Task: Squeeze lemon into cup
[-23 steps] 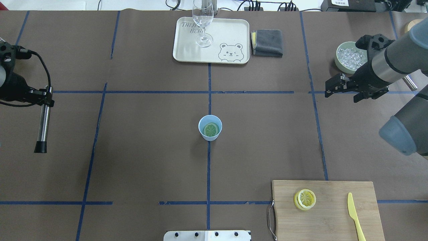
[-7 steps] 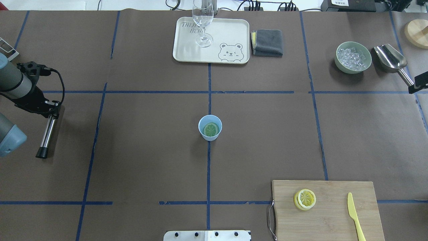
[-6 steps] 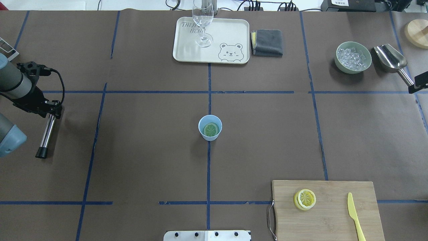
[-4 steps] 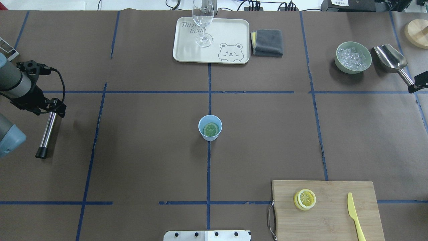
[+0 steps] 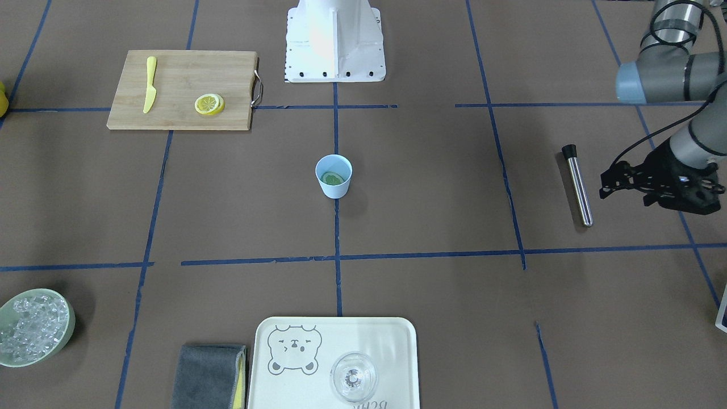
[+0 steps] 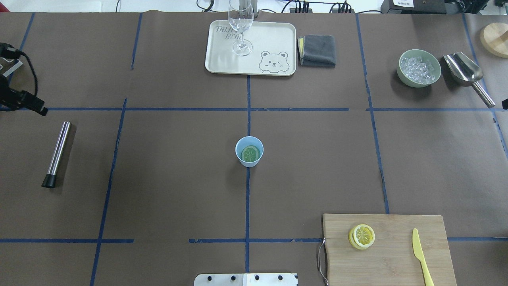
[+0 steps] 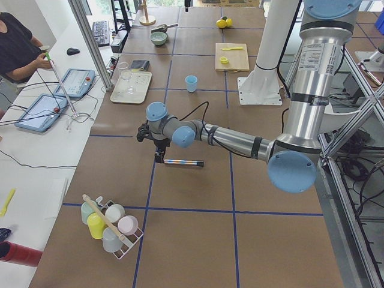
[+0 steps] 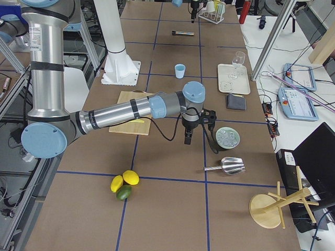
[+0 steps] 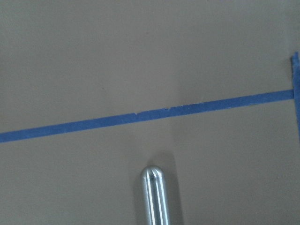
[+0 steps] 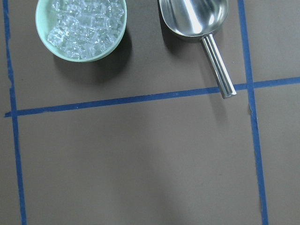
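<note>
Brown paper-covered surface (image 6: 178, 190): items are kept well apart, so reach paths are left open. Left pincer (image 5: 609, 183) appears released and empty. Right pincer (image 8: 187, 137): open and empty. Steel rod with black tip (image 6: 56, 154) is laid flat beside the left pincer, not touching it. Light-blue plastic cup (image 6: 249, 151) is stood upright at centre, reachable by both arms. Thin round lime slice (image 6: 251, 154) is seen flat inside the cup; squeezing is judged done.

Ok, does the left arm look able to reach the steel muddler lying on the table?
Probably yes. The muddler lies flat on the table with nothing touching it, and the left gripper hangs empty near its steel end, nothing between them.
</note>
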{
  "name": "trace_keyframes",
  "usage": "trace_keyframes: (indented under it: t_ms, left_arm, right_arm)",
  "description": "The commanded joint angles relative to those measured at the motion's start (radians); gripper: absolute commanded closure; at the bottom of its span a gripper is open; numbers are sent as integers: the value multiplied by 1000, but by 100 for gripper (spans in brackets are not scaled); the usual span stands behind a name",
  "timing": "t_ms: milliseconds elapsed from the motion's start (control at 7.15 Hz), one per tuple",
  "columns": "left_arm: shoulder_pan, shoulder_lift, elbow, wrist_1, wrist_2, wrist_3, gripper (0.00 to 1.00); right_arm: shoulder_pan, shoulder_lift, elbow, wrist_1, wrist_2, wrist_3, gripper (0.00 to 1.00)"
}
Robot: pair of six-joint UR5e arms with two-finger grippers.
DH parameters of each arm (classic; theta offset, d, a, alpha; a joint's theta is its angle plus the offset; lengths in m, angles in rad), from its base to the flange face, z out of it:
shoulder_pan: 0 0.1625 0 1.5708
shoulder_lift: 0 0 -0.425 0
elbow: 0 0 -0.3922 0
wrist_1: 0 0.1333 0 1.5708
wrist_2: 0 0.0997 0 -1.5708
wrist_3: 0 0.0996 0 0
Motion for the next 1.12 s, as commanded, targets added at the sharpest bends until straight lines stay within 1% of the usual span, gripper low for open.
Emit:
trace_keyframes:
  t_ms: [0, 140, 280, 420, 560, 699, 839, 979]
  left_arm:
    - [-165, 65, 4, 1, -58, 208, 0]
    - [-235, 91, 13, 2, -58, 321, 0]
    - [-269, 109, 18, 22, -53, 359, 0]
    - [-316, 111, 19, 84, -54, 371, 0]
    - [-329, 113, 12, 205, -59, 397, 0]
    - [-373, 99, -20, 328, -58, 398, 0]
    - [-377, 116, -37, 343, -44, 396, 0]
    - [-375, 123, -44, 337, 9, 391, 0]
  right_arm:
    - [60, 9, -12, -131, -1, -184, 0]
    - [90, 11, -61, -139, -1, -286, 0]
    - [116, 14, -113, -140, -1, -366, 0]
    - [127, 12, -137, -135, 0, -400, 0]
    - [127, 11, -148, -132, 0, -405, 0]
    - [127, 12, -156, -130, -4, -404, 0]
    - [127, 17, -159, -129, -7, -405, 0]
    - [127, 18, -159, -129, -7, -404, 0]
